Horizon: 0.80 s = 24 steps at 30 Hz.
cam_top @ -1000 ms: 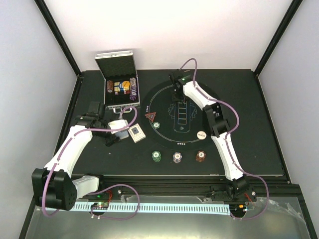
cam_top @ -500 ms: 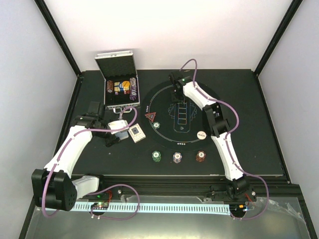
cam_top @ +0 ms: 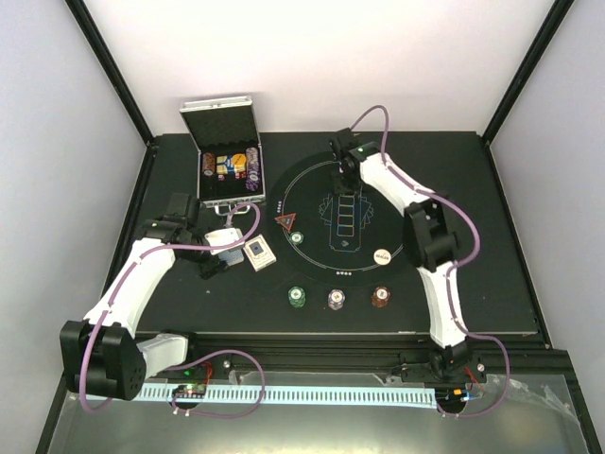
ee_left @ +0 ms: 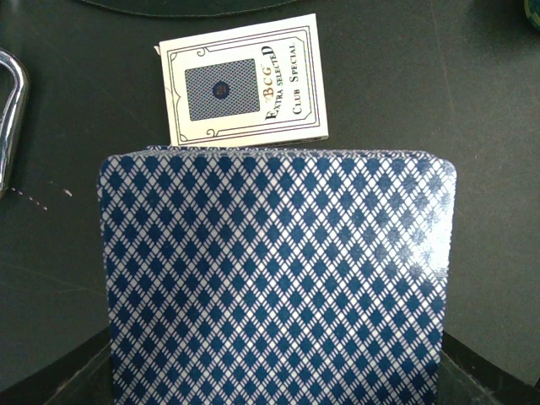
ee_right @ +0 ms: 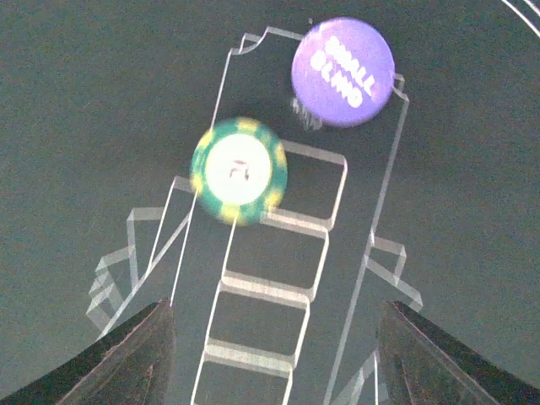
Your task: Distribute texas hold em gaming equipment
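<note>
In the left wrist view a deck of playing cards (ee_left: 274, 278) with blue diamond backs fills the lower middle of the frame, with the fingers showing at both sides. My left gripper (cam_top: 221, 248) is shut on it, left of the round mat (cam_top: 312, 189). Its card box (ee_left: 245, 80) lies flat just beyond the deck. My right gripper (ee_right: 278, 354) hangs open over the mat's printed card outlines, at the far side of the mat (ee_right: 472, 211). A green chip (ee_right: 239, 170) lies ahead of its fingertips, apart from them. A purple-blue small blind button (ee_right: 343, 71) lies farther on.
The open silver case (cam_top: 227, 168) stands at the back left, with chips inside. A red triangle token (cam_top: 286, 224) and a white button (cam_top: 382, 255) rest on the mat. Green (cam_top: 298, 297), white (cam_top: 337, 299) and brown-red (cam_top: 380, 296) chip stacks line the near side.
The right gripper's jaws have widened and that arm has shifted slightly right, its elbow raised. The left arm and deck have not moved.
</note>
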Available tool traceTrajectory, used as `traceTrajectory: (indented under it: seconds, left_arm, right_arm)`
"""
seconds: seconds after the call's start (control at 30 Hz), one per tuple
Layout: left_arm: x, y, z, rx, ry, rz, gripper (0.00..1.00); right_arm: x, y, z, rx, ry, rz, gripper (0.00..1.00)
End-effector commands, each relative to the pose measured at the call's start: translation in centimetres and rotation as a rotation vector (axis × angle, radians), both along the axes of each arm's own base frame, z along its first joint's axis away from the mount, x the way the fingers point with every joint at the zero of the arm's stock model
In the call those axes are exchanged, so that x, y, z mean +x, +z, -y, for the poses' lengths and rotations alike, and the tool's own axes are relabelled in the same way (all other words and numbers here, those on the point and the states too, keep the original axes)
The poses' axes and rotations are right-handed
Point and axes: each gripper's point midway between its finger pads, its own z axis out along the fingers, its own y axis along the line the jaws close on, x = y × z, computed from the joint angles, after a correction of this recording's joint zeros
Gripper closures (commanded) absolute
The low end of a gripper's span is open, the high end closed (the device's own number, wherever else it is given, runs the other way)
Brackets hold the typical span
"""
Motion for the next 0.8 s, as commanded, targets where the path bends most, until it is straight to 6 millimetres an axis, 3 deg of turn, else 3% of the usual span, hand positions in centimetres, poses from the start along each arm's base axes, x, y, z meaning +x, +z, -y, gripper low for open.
traceTrajectory:
  seconds: [0.0,0.27,0.4,0.57,0.77]
  left_arm:
    - [0.7,1.1,0.2,-0.011,-0.008,0.029,0.99]
    - [0.7,1.2,0.1,-0.009,-0.012,0.032,0.98]
    - [0.7,1.5,0.2,-0.008,-0.016,0.038,0.98]
    - [0.7,1.6,0.0,0.003,-0.016,0.047,0.99]
    - [0.5,1.8,-0.3,0.018,-0.021,0.062,0.98]
  right_arm:
    - [-4.9,6.2,-1.7,0.06,0.047,0.097,0.32]
    - [-21.2,3.5,-3.5,0.094,0.14,0.007,0.25]
    - [-27.0,1.7,-3.7,0.101,0.154,-0.048,0.24]
    - [-29.9,0.7,-4.3,0.114,0.188,-0.088,0.24]
    - [-31.4,-1.1,-4.3,0.087,0.217,-0.122,0.25]
